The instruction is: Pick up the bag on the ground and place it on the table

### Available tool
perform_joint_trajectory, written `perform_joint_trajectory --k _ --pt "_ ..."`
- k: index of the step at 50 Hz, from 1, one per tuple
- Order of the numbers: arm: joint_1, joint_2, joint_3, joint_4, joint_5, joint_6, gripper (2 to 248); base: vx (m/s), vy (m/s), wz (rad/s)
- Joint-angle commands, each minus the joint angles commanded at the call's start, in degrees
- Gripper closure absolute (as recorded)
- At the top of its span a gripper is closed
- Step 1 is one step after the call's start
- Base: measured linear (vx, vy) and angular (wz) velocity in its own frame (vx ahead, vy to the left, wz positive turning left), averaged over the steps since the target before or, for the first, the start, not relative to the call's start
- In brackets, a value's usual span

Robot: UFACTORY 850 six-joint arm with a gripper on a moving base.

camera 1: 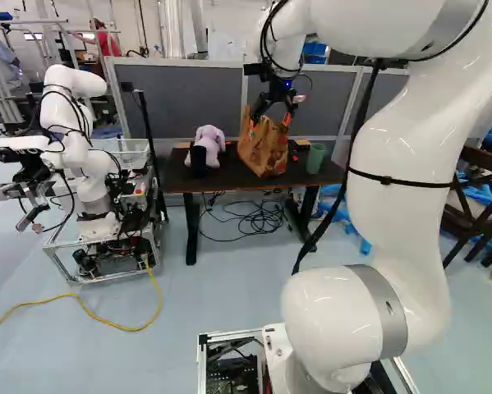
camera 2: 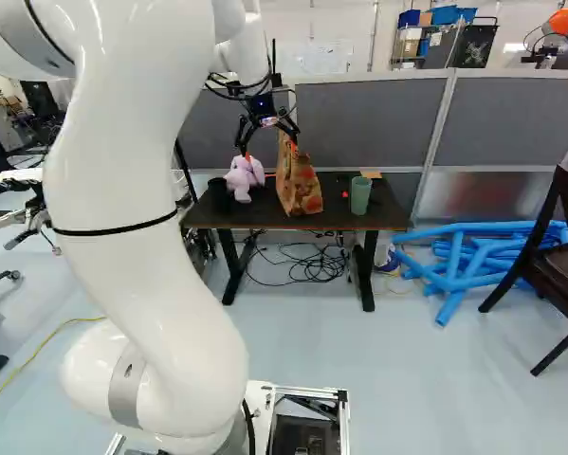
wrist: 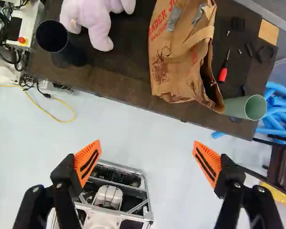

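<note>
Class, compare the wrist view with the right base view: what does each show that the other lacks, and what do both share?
Only the wrist view: two grey strips on the paper bag.
Only the right base view: tangled black cables beneath the table, and its legs.
Both: bag, tabletop, lavender plush toy, green cup, blue tubes.

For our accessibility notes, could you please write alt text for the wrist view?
A brown paper bag sits on a dark table between a green cup and a lilac plush toy, ahead of the open, empty gripper; a black cup stands beside the toy.
</note>
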Motion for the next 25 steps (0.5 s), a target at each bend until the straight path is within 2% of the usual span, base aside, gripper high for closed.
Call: perform_joint_trajectory --k 25 --pt "0.4 6.1 15.4 0.0 19.4 3.9 3 0.0 0.0 0.0"
